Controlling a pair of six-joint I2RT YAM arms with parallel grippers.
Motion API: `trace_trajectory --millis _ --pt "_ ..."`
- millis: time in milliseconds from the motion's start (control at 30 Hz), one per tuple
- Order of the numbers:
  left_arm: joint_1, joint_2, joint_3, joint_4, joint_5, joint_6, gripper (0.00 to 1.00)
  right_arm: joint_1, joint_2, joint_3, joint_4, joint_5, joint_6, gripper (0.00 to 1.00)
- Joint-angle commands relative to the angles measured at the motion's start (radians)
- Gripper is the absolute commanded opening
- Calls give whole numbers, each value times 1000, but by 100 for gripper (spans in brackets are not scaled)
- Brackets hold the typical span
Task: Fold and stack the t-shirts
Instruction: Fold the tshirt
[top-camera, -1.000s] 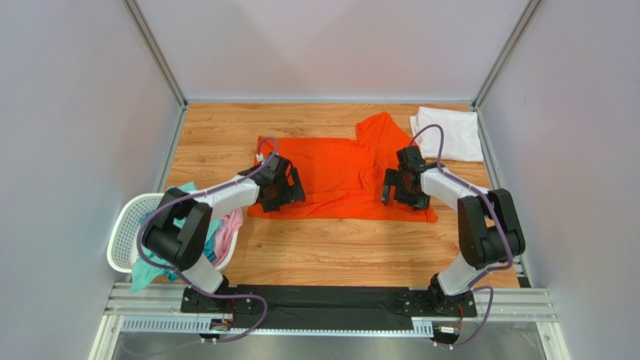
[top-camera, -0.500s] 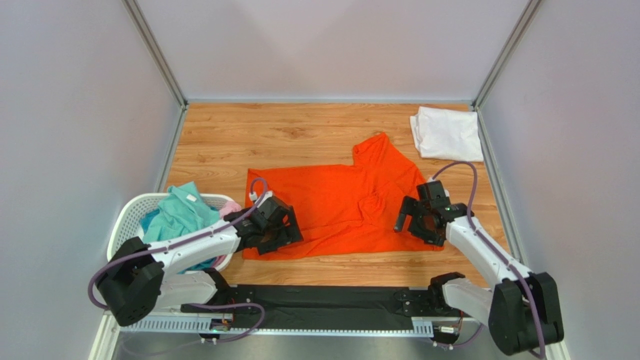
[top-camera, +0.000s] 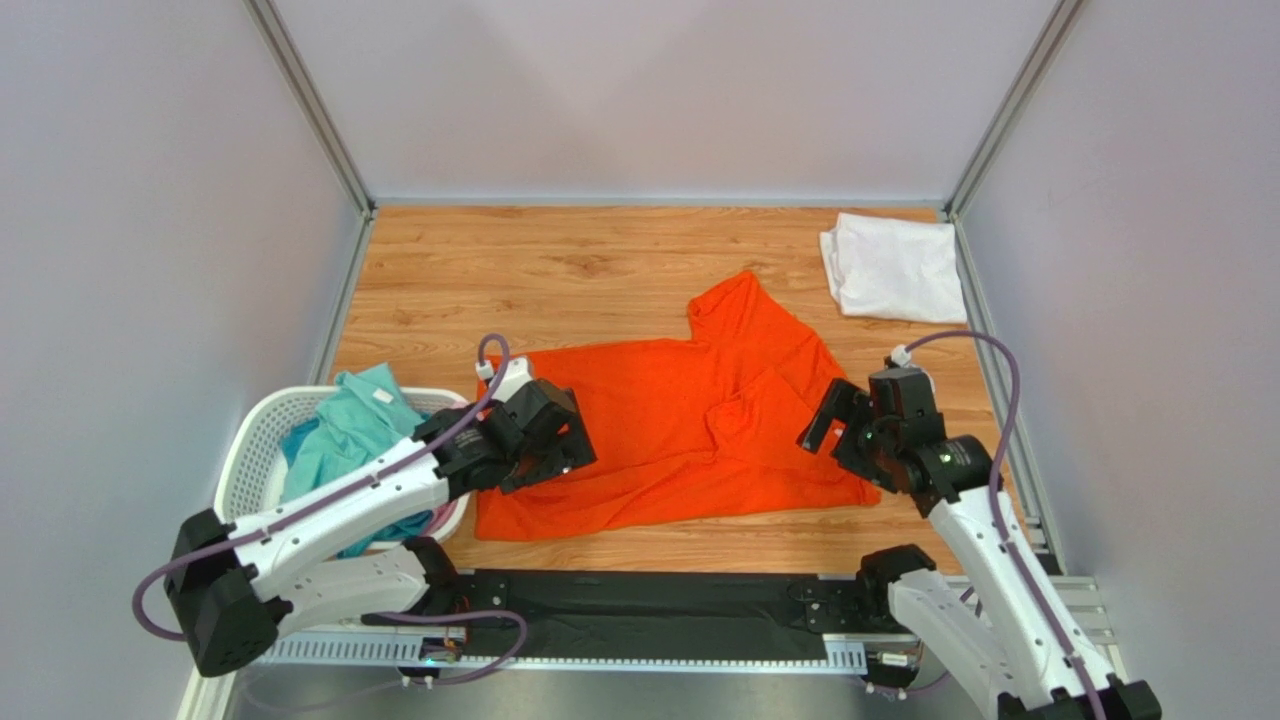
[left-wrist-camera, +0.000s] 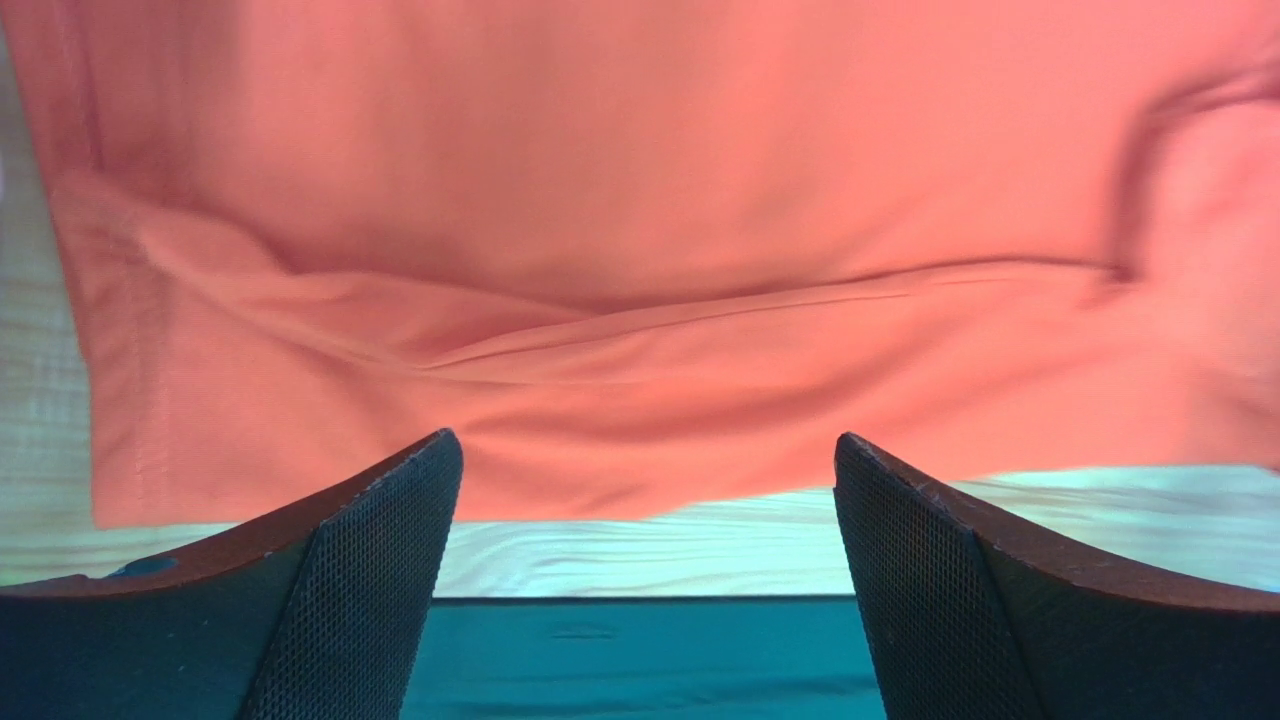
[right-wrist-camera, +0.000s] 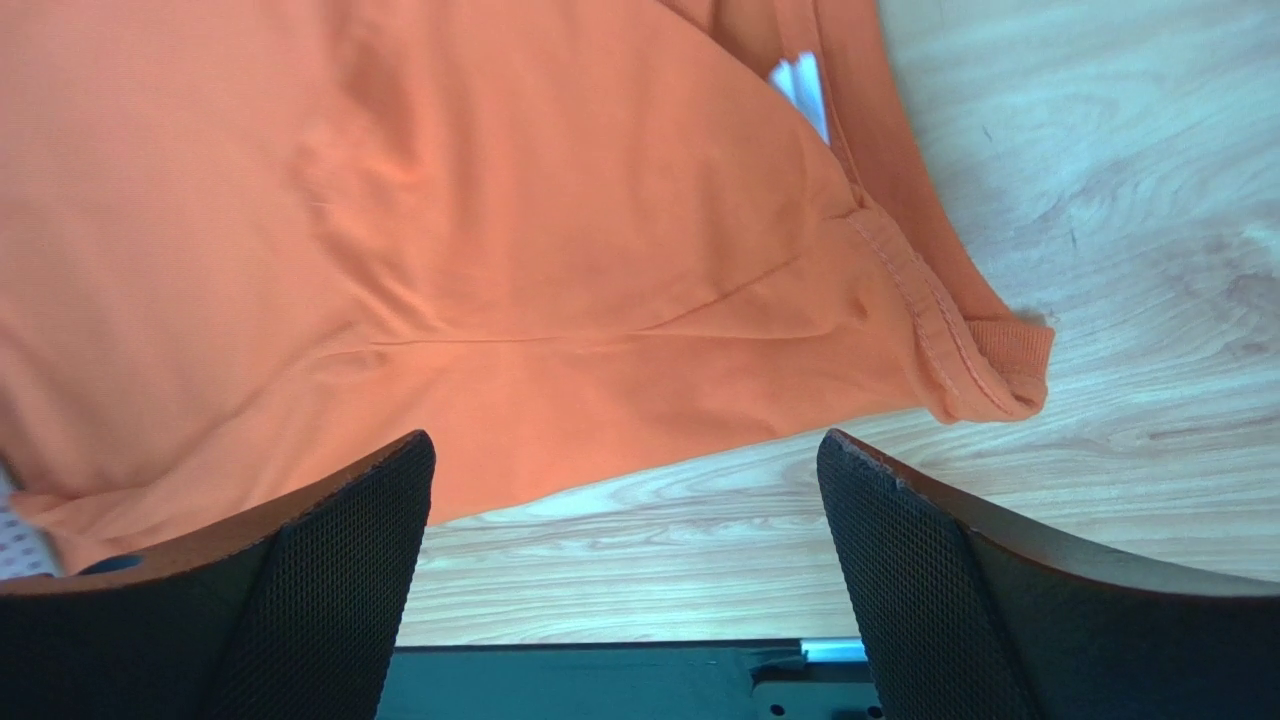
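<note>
Tabletop (top-camera: 526, 270); pincers (top-camera: 559, 450) (top-camera: 827, 423) low, agape over t-shirt (top-camera: 676, 428)

The orange t-shirt (top-camera: 691, 428) runs past the edges of both wrist views

The spread t-shirt (top-camera: 676, 428) lies on the surface (top-camera: 526, 278) between the left pincer (top-camera: 544, 450) and the right pincer (top-camera: 831, 428), with one pincer at each side edge. The folded t-shirt (top-camera: 897, 267) lies well beyond the right pincer, in the far right corner. The laundry basket (top-camera: 241, 468) sits to the left of the left pincer, with more t-shirts (top-camera: 353, 435) heaped in it.
</note>
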Motion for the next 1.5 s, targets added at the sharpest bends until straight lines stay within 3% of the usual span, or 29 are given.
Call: trace_trajectory --millis 0,167,300,567,900,1133,1467 --pt "-3 -49 76 -88 -53 38 100 -5 -62 78 -55 -9 -8 100" --pt "-3 -66 136 -111 -111 82 100 -2 -67 28 54 -137 -51 100" --pt "-3 -35 202 -195 -159 118 100 3 37 -24 250 -234 -54 100" --pt "-3 -80 107 -162 -174 92 100 41 320 17 454 -169 -104 100" --pt "-3 -149 65 -177 -214 53 100 29 545 -33 547 -26 46 100" --pt "0 -144 67 -192 -236 14 100 -18 468 -184 524 10 150 100" --pt "117 -91 90 -162 -179 75 100 -19 88 -310 327 45 279 100"
